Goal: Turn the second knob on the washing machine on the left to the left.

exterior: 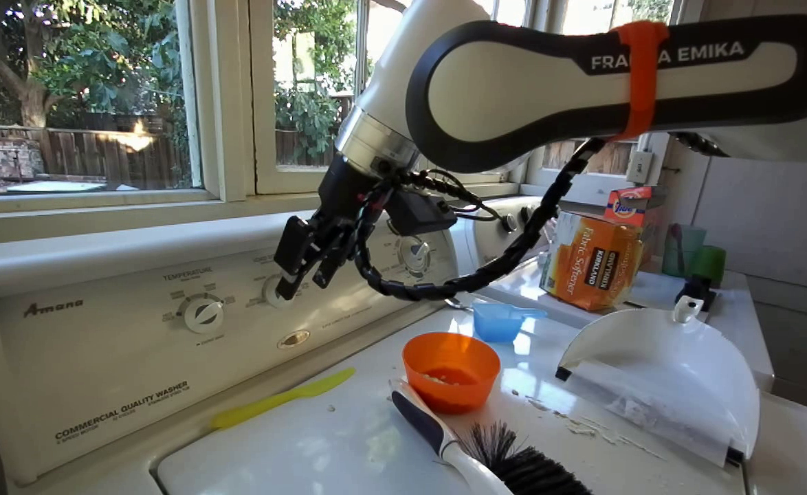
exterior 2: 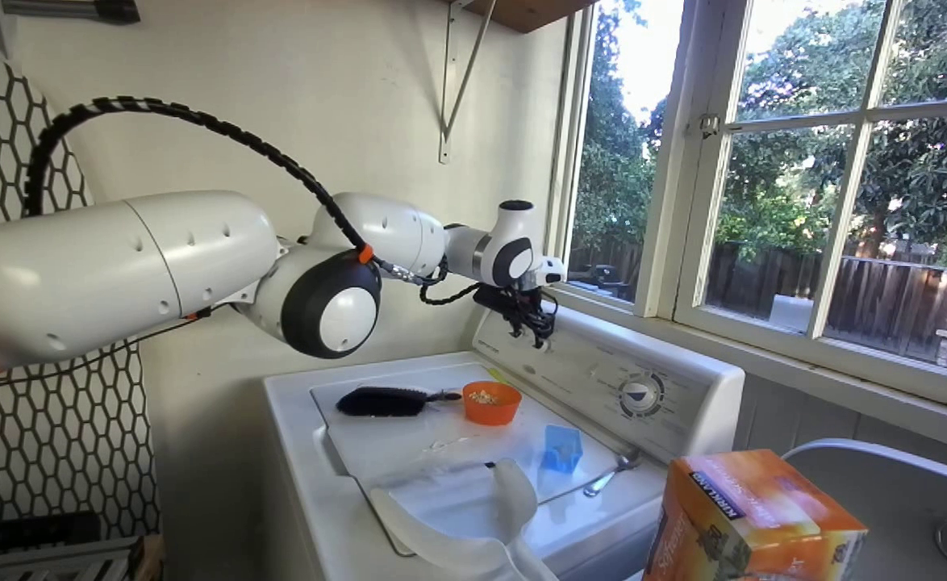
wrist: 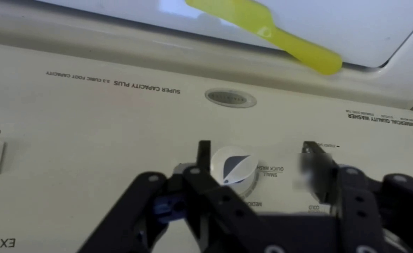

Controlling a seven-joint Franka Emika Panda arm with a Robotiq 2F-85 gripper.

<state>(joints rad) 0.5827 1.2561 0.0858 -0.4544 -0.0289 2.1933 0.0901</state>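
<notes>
The washing machine [exterior: 122,347] is white, with a slanted control panel and an Amana logo. Its second knob [wrist: 234,167] is round and white with a dark grey and white grip set diagonally; in an exterior view the second knob [exterior: 274,291] is partly covered by a finger. My gripper [wrist: 258,151] stands open at the panel, its jaws apart on either side of this knob. The knob sits much nearer the picture-left finger [wrist: 203,154]; whether they touch I cannot tell. Bare panel shows between the knob and the opposite finger [wrist: 321,168]. An exterior view shows the gripper [exterior: 303,283] tilted down to the panel.
Beside it are the temperature knob [exterior: 203,313] and the bigger dial [exterior 2: 640,394]. On the lid lie a yellow utensil [exterior: 283,399], an orange bowl [exterior: 451,378], a brush [exterior: 438,433], a blue scoop [exterior: 498,322] and a white dustpan [exterior: 685,364]. A softener box [exterior: 592,258] stands beyond.
</notes>
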